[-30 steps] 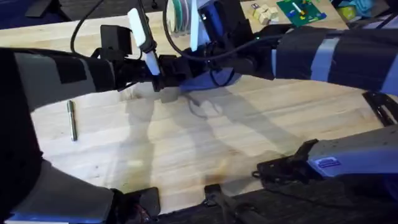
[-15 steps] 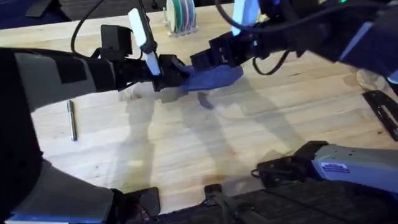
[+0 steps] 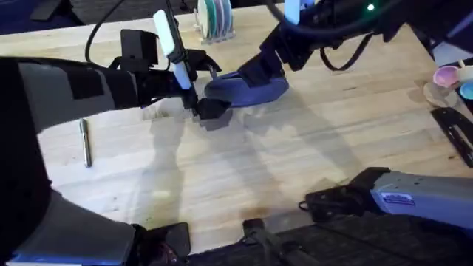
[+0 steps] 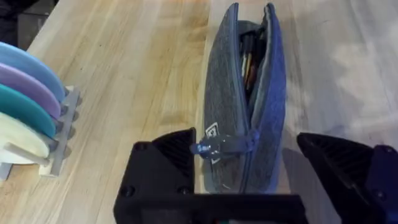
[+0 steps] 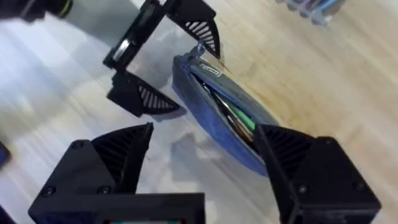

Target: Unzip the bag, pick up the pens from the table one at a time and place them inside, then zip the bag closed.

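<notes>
Still open, with one pen left out.
Both the left gripper (image 3: 205, 87) and right gripper (image 3: 260, 70) hang released around the unzipped bag (image 3: 247, 86) on the table (image 3: 295, 155); zipping now would strand the grey pen (image 3: 86, 142), and the pull tab (image 4: 214, 147) could slip.

Rack of coloured discs (image 3: 216, 16), pastel cups (image 3: 452, 80) at edge, dark floor beyond

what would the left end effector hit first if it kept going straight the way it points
Most likely the bag: the left end effector is open and the pouch's near end, with its zipper pull, sits between its fingers straight ahead. Depth is hard to judge.
</notes>
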